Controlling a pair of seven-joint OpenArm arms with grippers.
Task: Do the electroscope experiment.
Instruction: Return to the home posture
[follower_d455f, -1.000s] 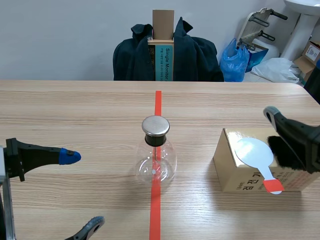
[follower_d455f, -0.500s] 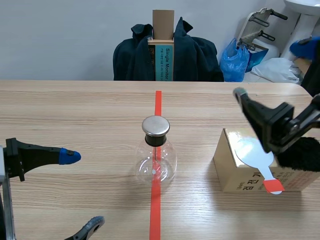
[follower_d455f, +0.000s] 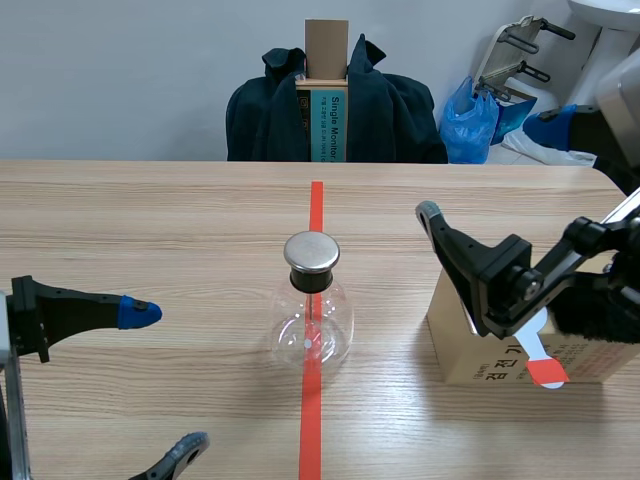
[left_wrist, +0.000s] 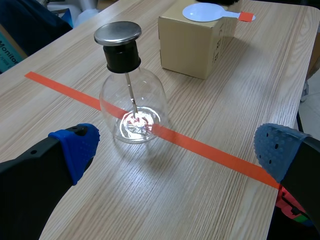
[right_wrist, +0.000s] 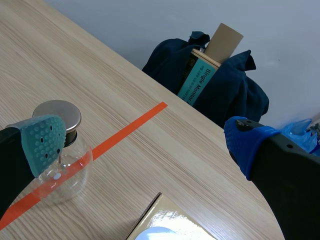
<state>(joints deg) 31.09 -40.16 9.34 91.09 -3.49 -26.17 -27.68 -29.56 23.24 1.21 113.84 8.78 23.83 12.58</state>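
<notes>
Both grippers spread, empty | left gripper (left_wrist: 176, 147) low beside electroscope (follower_d455f: 312, 310) | right gripper (right_wrist: 145, 144) above cardboard box (left_wrist: 192, 42) bearing white paddle (left_wrist: 205, 11)

Light wood-grain counter (follower_d455f: 150, 230) ran back to a plain pale grey wall (follower_d455f: 120, 70), against which a dark jacket (follower_d455f: 390, 110) lay draped around an upright cardboard box (follower_d455f: 326, 48), with a blue plastic bag (follower_d455f: 470, 125), a white bag (follower_d455f: 555, 138) and a grey metal frame (follower_d455f: 520, 45) beside it.
</notes>
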